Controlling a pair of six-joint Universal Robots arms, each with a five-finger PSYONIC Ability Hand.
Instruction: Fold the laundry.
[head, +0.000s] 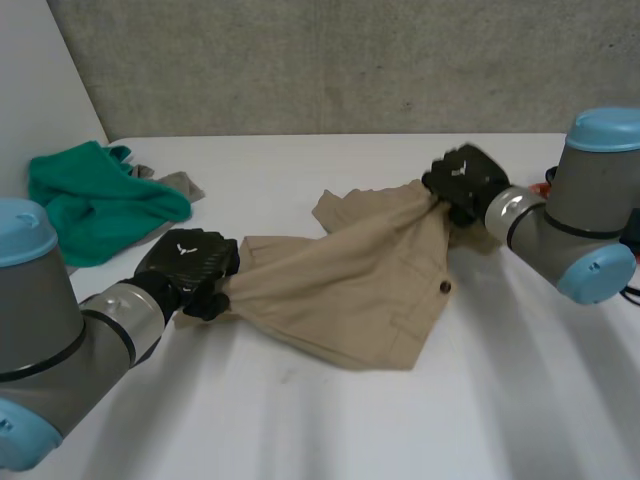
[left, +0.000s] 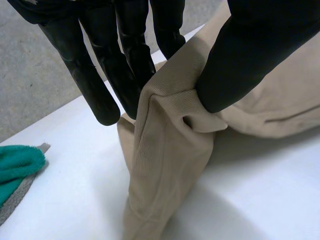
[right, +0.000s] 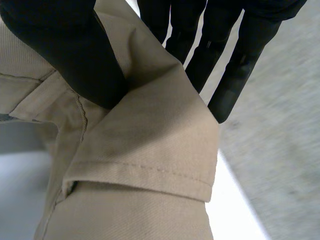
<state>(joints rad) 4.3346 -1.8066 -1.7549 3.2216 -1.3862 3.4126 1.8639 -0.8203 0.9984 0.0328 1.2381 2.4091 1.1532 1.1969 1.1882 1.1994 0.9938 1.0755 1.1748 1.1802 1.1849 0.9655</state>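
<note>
In the head view the left hand shows only its back. Its fingers are hidden beneath it, where the khaki garment bunches near the table's left edge. The right hand likewise covers its own fingers at the garment's far end.

In the left wrist view a pinched fold hides the tips of some fingers, and the garment runs off the picture's edge. Whether it is shorts or trousers cannot be told.

Near the table's far left corner, a grey cloth lies mostly hidden under the green cloth. A small orange thing behind the right arm is too small to identify.
</note>
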